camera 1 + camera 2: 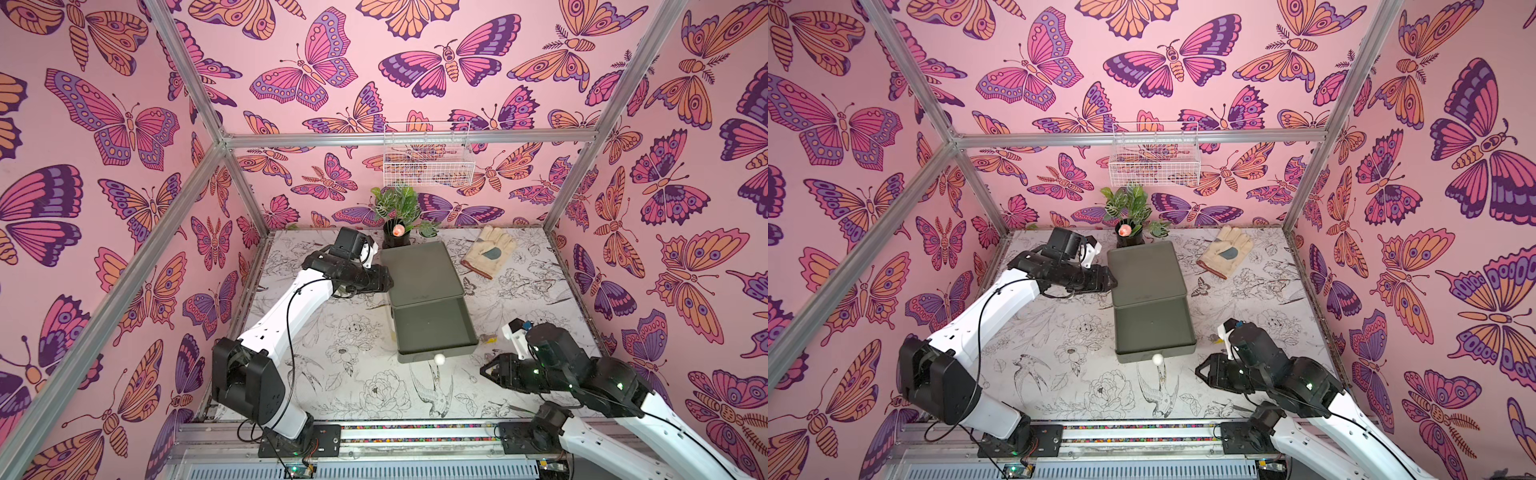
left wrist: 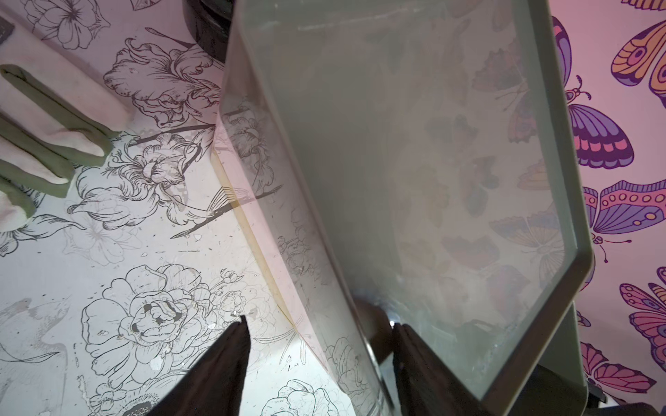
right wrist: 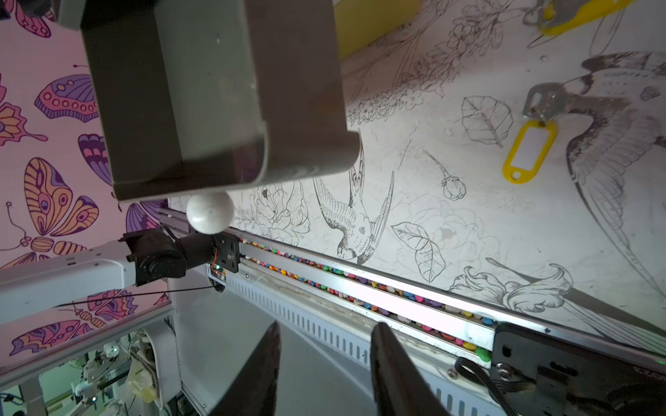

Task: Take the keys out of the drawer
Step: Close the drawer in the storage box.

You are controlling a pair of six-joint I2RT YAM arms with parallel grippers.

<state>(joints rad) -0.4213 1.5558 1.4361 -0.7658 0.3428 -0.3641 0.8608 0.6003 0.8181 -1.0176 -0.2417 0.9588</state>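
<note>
Two yellow-tagged keys (image 3: 529, 151) are lying on the floral table (image 3: 450, 216) just off to the side of my right gripper (image 3: 326, 327), outside the green drawer (image 1: 432, 328), which is sitting pulled open ahead of it. That gripper's hanging with jaws apart, holding nothing. My left gripper (image 2: 320, 322) is spread open too, sitting right against the cabinet (image 1: 419, 270) side.

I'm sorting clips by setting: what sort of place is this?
Probably a robot test cell dressed as a home: a metal frame lined with butterfly wallpaper, a left arm and right arm on a rail, and props, a drawer, plant and glove, on a flower-print table.
</note>
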